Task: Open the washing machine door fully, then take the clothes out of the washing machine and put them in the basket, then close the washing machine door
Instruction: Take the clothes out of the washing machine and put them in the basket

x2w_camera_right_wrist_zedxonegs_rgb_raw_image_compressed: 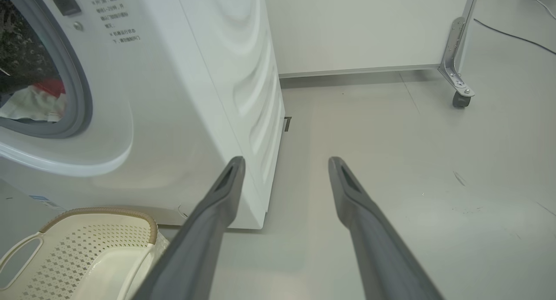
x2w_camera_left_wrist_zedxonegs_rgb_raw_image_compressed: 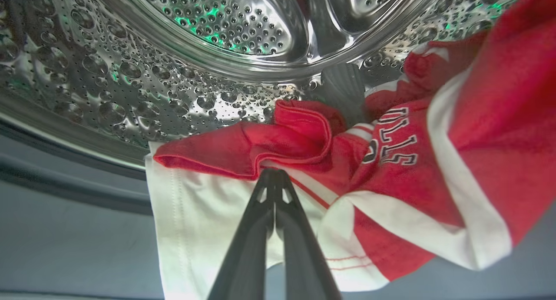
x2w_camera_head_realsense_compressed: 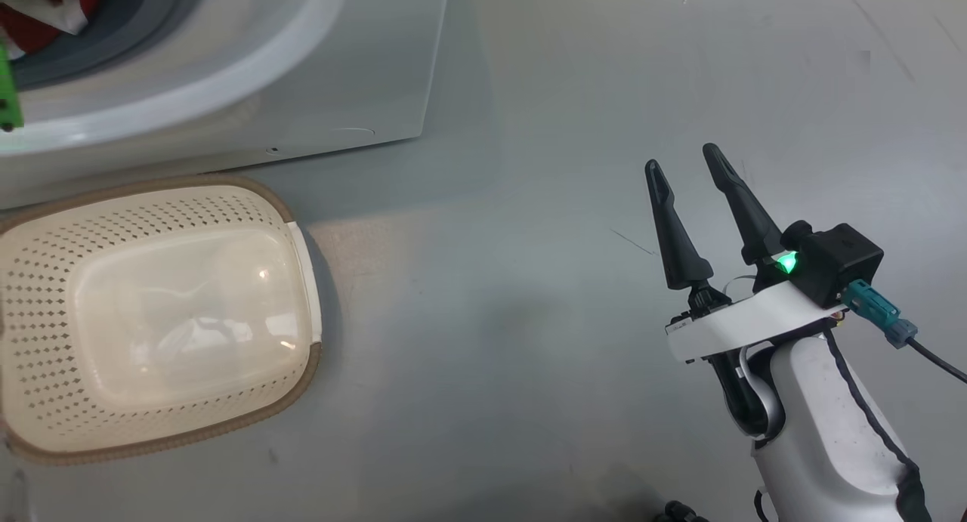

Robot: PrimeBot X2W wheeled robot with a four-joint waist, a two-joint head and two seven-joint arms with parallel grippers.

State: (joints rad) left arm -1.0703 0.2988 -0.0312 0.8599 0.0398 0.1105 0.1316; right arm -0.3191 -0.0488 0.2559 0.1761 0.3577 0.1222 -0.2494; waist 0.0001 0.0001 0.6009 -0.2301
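Red-and-white clothes point(x2w_camera_left_wrist_zedxonegs_rgb_raw_image_compressed: 391, 161) lie at the drum point(x2w_camera_left_wrist_zedxonegs_rgb_raw_image_compressed: 130, 83) lip, centre of the left wrist view, the left jaws shut tight on a fold. A slow, straight pull is advised, clear of the grey ring point(x2w_camera_right_wrist_zedxonegs_rgb_raw_image_compressed: 84, 96). The basket point(x2w_camera_head_realsense_compressed: 45, 303) is set lower left in the head view; the right jaws are spread wide, empty, above open floor point(x2w_camera_head_realsense_compressed: 529, 318).

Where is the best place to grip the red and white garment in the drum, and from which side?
Grip the garment at its raised red fold nearest the drum mouth, coming straight in from the front. The fold bunches above the white panel, easy to pinch; the left gripper is shut on it.
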